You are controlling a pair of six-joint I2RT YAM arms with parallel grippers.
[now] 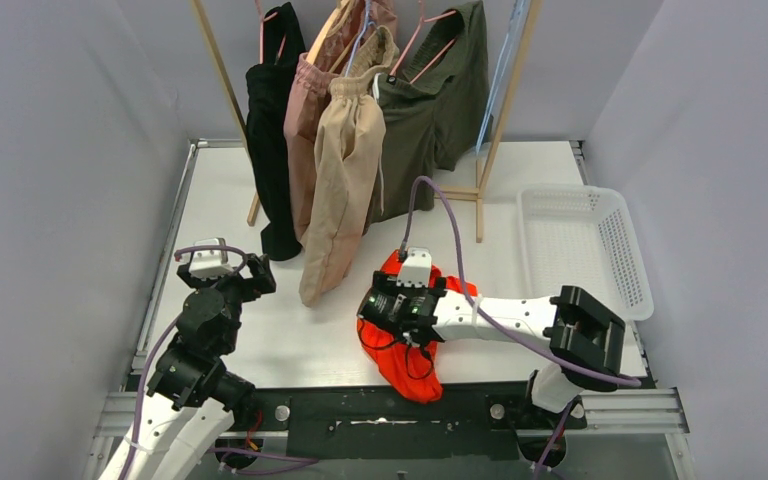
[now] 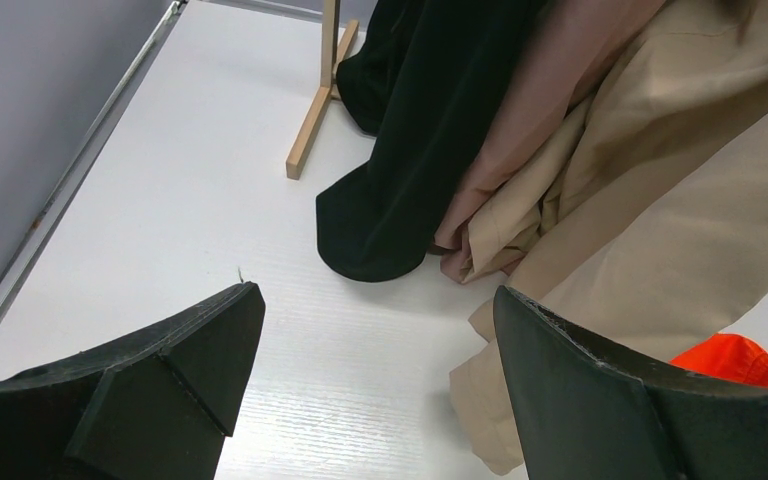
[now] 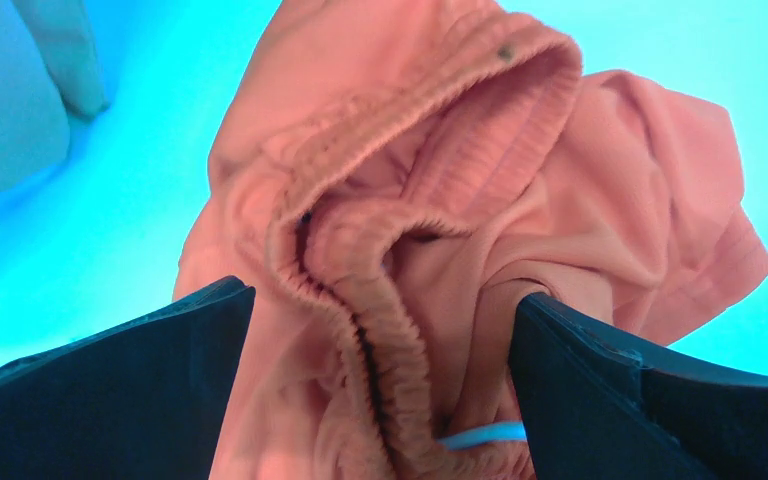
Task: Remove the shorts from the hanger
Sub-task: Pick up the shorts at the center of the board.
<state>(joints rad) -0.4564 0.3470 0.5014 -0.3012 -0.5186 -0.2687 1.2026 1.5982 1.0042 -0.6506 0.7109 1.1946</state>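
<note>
Right gripper: released, jaws spread wide over the orange shorts, which lie crumpled on the table. The top view hides its fingers beneath the wrist. The right wrist view is colour-shifted, and a blue strand there cannot be identified. Left gripper: released, empty, near the beige shorts. These, the pink shorts and the olive shorts hang on the rack, hanger tops cut off. A basket sits far right.

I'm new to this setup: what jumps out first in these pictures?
The bright orange shorts lie crumpled on the table near the front edge, with the right gripper open directly over them. Behind, a black garment, pink shorts, beige shorts and olive shorts hang crowded on a wooden rack, and a white basket sits at the right.
</note>
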